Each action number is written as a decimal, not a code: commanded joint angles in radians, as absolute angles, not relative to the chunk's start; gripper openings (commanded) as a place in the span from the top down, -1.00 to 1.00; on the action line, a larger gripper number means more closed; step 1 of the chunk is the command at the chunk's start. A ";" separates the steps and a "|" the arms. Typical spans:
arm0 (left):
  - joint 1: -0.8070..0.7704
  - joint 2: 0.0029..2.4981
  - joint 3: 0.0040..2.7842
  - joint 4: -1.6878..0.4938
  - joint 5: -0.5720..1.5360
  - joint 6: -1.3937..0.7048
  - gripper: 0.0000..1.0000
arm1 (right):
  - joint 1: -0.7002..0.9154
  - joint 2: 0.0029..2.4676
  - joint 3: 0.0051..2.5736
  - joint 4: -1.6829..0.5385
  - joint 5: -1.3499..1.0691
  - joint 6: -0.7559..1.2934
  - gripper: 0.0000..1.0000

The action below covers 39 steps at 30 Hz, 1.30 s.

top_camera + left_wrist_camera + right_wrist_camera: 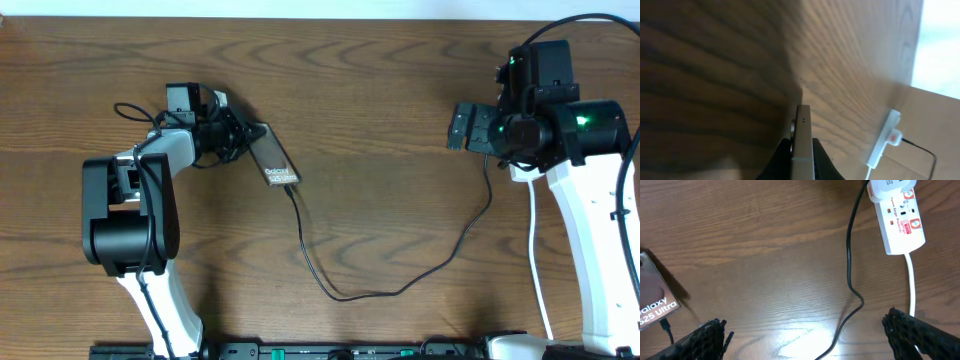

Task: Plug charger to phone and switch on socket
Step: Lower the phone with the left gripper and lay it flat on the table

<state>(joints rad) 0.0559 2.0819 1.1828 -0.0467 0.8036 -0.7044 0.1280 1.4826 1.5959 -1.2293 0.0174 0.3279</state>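
Black charger cable [848, 255] looks seated in the near end of the phone [275, 160], which sits at left, pinched by the left gripper [240, 135]. Right gripper [805, 330] hangs spread wide. Remaining, I judge: switching on the socket [900, 220] at right.

white socket [901, 222] top right, black charger [848, 255] cable beside it, phone [655, 295] at left edge
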 commanded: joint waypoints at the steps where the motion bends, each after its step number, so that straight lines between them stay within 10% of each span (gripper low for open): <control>1: 0.056 2.076 1.195 -0.075 0.774 -0.661 0.85 | 0.141 1.464 1.596 -1.224 0.028 0.316 -0.99; 12: 0.056 2.076 1.195 -0.142 0.768 -0.594 0.81 | 0.154 1.464 1.595 -1.223 0.028 0.316 -0.99; 39: 0.056 2.076 1.195 -0.330 0.605 -0.542 -0.22 | 0.155 1.464 1.594 -1.222 0.028 0.316 -0.99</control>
